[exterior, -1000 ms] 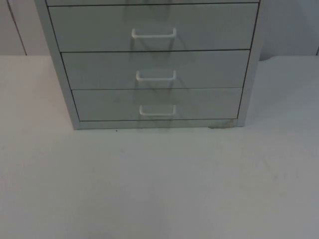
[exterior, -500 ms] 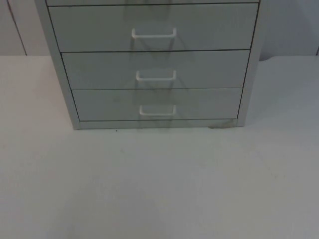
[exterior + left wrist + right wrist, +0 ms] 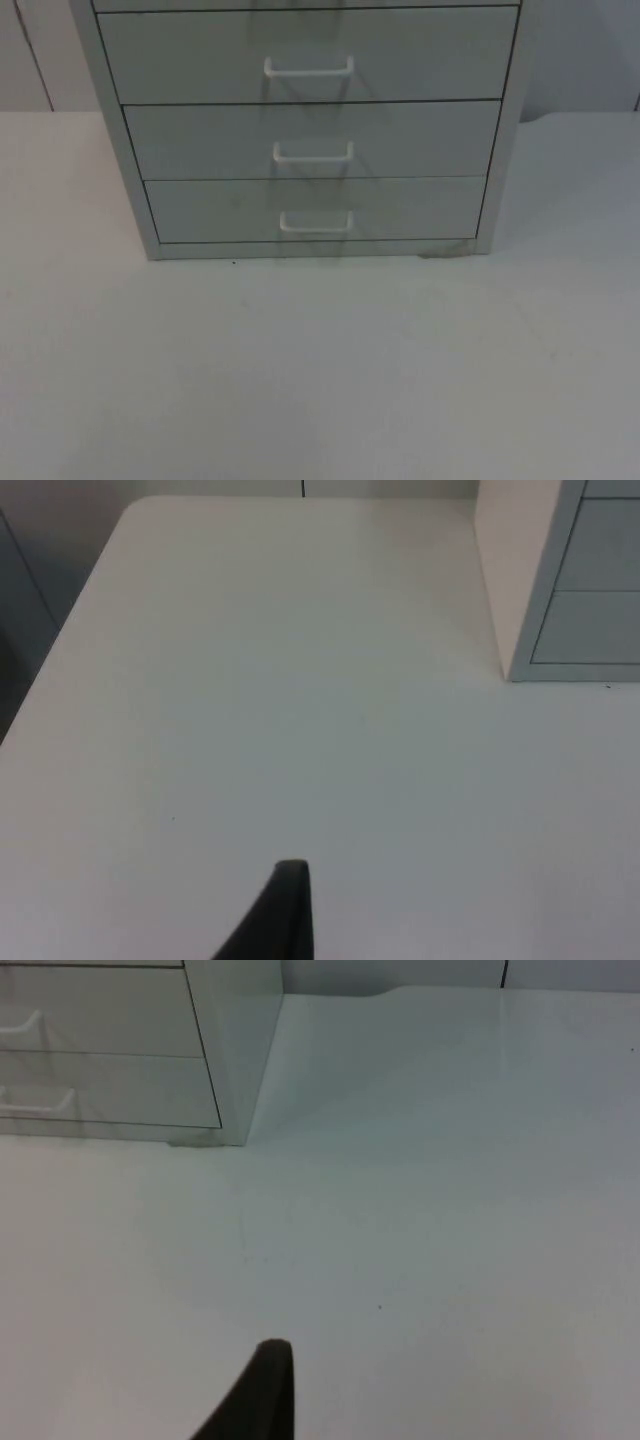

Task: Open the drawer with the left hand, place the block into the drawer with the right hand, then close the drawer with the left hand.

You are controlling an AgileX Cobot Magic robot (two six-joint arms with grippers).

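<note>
Left gripper (image 3: 290, 910): held above bare table (image 3: 280, 730), off the left flank of the cabinet (image 3: 520, 580); one black fingertip is seen, so whether the fingers are wide or narrow cannot be told.
Drawers: three fronts are seen in the top view, all shut flush; each white handle, such as the middle one (image 3: 313, 152), lies with its long axis level, side to side across the front.
Deciding relation: the handles face forward, away from the wall, so a reach round from the cabinet's left side onto its front is judged necessary.
Right gripper (image 3: 265, 1390): held over the table off the cabinet's right flank, waiting; finger opening cannot be told.
Block: not located.
</note>
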